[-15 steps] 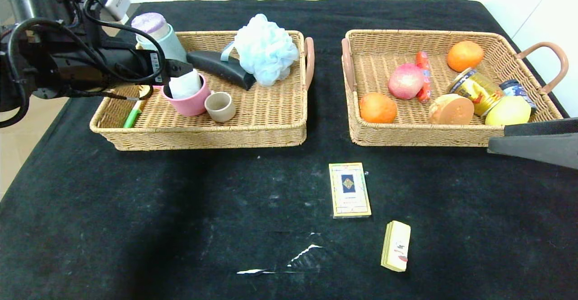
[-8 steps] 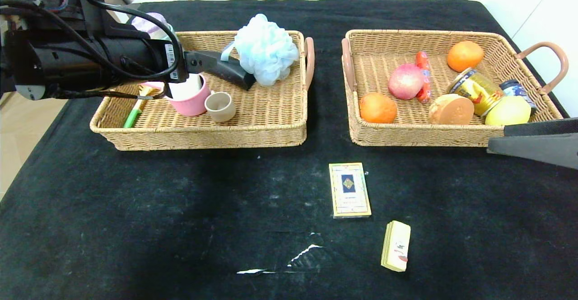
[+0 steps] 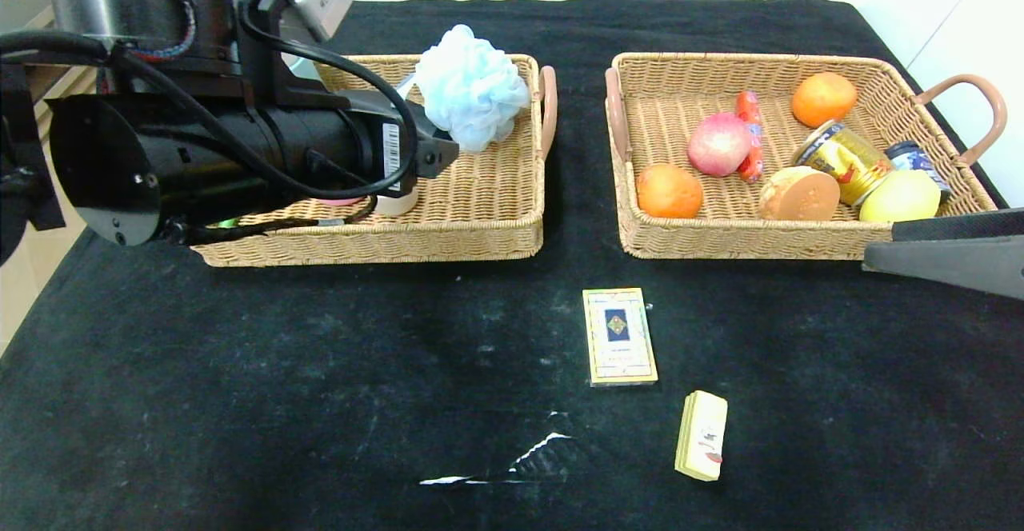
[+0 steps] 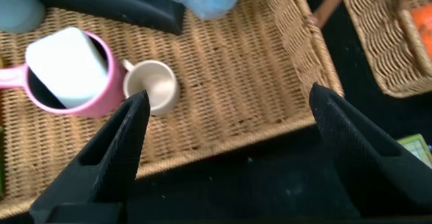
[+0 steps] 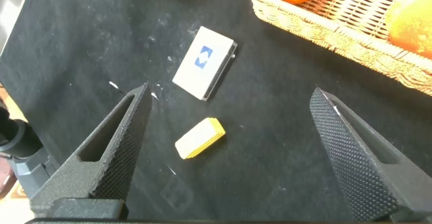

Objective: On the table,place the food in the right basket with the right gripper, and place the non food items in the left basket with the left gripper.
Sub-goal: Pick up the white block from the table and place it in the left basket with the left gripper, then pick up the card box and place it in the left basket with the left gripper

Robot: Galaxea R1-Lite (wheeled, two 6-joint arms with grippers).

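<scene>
Left basket [image 3: 480, 227] sits beneath the spread, empty left end effector [image 4: 226, 126].

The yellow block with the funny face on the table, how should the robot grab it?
Probably from straight above, with the right gripper open and one finger on each long side. The yellow block lies flat on the table, long and narrow, with free cloth around it; the card box lies apart from it.
</scene>
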